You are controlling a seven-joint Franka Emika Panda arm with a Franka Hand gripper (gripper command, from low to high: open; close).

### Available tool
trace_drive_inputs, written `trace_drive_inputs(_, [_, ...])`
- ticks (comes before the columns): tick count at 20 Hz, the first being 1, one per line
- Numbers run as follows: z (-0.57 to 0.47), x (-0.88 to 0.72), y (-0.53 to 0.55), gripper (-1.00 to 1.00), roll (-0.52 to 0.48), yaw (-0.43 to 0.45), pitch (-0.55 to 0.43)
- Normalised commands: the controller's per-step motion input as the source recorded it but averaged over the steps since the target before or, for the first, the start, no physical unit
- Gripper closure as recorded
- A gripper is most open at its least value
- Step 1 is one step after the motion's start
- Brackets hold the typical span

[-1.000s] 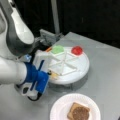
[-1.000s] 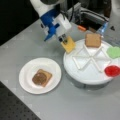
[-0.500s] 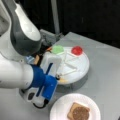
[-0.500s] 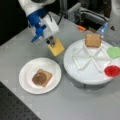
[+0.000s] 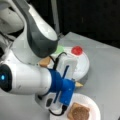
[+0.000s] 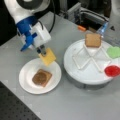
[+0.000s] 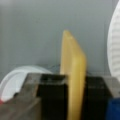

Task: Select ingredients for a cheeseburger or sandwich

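Gripper (image 6: 43, 51) clamps the yellow cheese square (image 6: 47, 56) on edge, hanging tilted above the white plate's (image 6: 26, 82) rim.

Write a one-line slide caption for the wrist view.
Pincer shut on the yellow cheese square, held edge-on above the grey table.

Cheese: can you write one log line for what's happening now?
gripper: shut on cheese | above plate edge | plate: toast with patty | tray: one toast

No readable text, labels, numbers — none anywhere
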Motion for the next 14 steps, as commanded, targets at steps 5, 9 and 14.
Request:
trace_drive_inputs(5, [-0.15, 0.79, -0.34, 1.00, -0.177, 0.285, 0.217])
trace_drive_inputs(9, [-0.06, 0.54, -0.39, 1.00, -0.186, 0.276, 0.216])
trace_drive_inputs(14, [-0.03, 0.32, -0.28, 1.00, -0.175, 0.230, 0.219])
